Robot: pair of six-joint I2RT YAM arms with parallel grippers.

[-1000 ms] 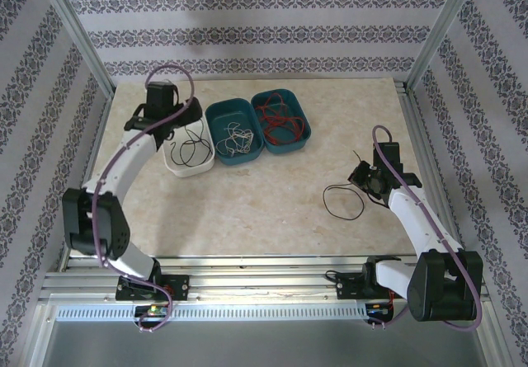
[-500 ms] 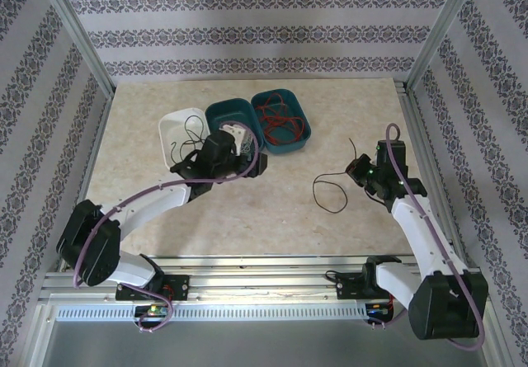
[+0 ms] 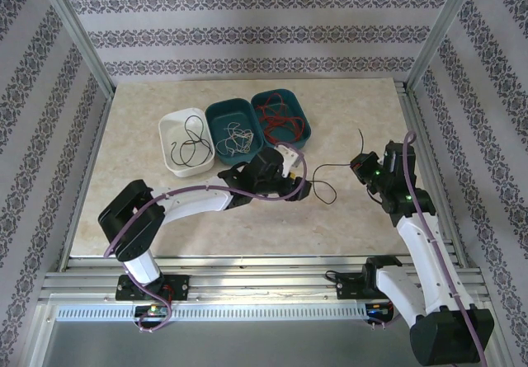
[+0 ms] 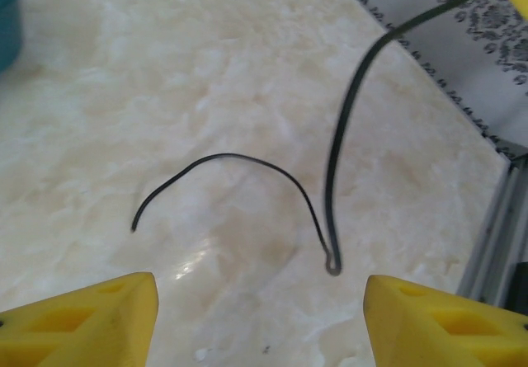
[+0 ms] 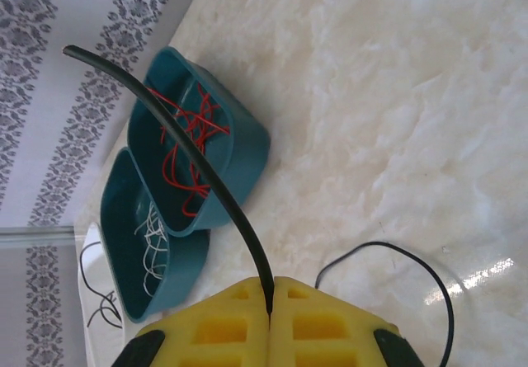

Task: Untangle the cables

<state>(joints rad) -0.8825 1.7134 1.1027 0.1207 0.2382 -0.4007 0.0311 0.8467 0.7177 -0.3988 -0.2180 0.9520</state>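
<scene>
Marbled table (image 3: 346, 111) below, three bins (image 3: 302, 138) at its far side. Pinches one black cable (image 4: 332, 177) tight in the right gripper (image 5: 271, 301), raised; trails leftward down to the marble, tail lying crosswise just ahead of the left gripper (image 4: 260, 317), spread wide and empty. Looks nearer the left arm.

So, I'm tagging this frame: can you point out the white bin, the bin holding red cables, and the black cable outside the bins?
white bin (image 3: 191, 170), top view, near wall.
red-cable bin (image 5: 246, 154), right wrist view, outer side wall.
black cable (image 4: 332, 194), left wrist view, rising stretch.
</scene>
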